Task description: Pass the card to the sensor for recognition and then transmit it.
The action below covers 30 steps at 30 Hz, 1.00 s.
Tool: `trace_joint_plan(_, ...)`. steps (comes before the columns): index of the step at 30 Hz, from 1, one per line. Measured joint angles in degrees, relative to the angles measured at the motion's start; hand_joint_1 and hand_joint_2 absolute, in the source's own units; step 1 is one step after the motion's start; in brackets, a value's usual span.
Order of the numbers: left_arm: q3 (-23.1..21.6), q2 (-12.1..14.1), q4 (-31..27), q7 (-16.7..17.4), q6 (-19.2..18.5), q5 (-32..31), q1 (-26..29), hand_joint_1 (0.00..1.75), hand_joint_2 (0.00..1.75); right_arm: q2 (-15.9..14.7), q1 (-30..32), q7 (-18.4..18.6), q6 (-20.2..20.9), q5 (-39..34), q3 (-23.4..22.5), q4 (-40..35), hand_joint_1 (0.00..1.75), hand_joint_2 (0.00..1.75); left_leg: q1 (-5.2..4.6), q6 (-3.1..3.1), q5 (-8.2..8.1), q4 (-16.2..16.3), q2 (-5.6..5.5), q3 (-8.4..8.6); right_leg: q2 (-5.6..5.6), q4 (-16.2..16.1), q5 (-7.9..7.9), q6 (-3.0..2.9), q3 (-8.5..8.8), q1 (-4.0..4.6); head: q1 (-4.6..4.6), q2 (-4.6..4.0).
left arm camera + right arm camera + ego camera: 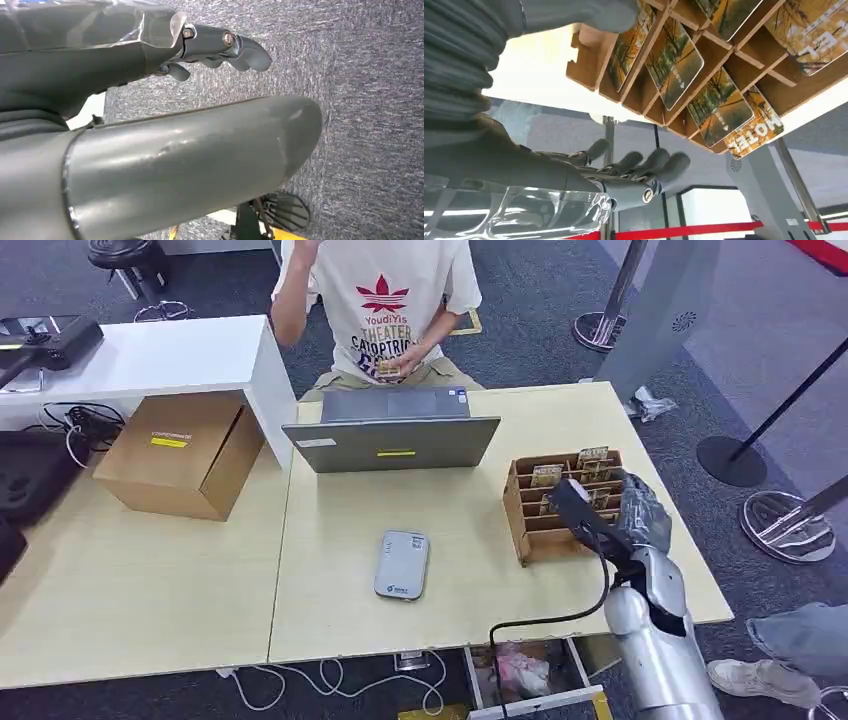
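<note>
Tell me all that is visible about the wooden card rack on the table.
The wooden card rack looks like light brown plywood, built of slotted panels that form stepped rows of narrow compartments. It stands upright near the right end of the pale table, right of the grey sensor. Several cards with an orange tree picture sit slanted in its slots. The right robot hand is at its right side; contact cannot be told.

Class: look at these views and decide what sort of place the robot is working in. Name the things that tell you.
Probably a mock hotel check-in desk in an exhibition hall: a wooden rack holding cards, one printed HOTEL, a grey card reader on the table, and queue-barrier posts on grey carpet.
</note>
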Motion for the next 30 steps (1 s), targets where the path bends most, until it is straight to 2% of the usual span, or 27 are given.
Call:
trace_joint_plan(2,0.02,0.00,0.00,0.02,0.00,-0.07,-0.01,0.00,0.00,0.00,0.00,-0.11,0.09,-0.20,-0.37,-0.02,0.05,1.75,0.00,0.00,0.00,0.00,0.00,0.00,0.01,0.00,0.00,0.00,0.00,0.00,0.00,0.00)
trace_joint_plan(6,0.00,0.00,0.00,0.04,0.00,-0.24,-0.03,0.00,0.00,-0.02,-0.46,-0.65,0.46,-0.59,-1.27,0.33,0.02,1.75,-0.01,0.00,0.00,0.00,0.00,0.00,0.00,0.00,0.00,0.00,0.00,-0.01,0.00,0.00)
trace_joint_plan(22,0.00,0.15,0.00,0.04,0.00,-0.39,-0.10,0.00,0.00,-1.09,-7.54,-2.51,0.59,-0.87,-1.90,8.40,0.05,1.75,-0.01,0.03,0.02,0.01,0.00,0.00,0.00,0.00,0.02,0.02,0.00,-0.01,0.00,0.00)
trace_joint_plan(30,0.00,0.42,0.00,-0.02,0.02,-0.20,-0.10,0.00,0.00,-1.38,-10.20,-5.75,2.10,-4.33,-1.90,14.06,0.03,1.75,0.00,0.03,0.02,0.01,-0.01,0.00,-0.01,0.00,0.02,0.03,0.00,-0.01,0.00,0.00)
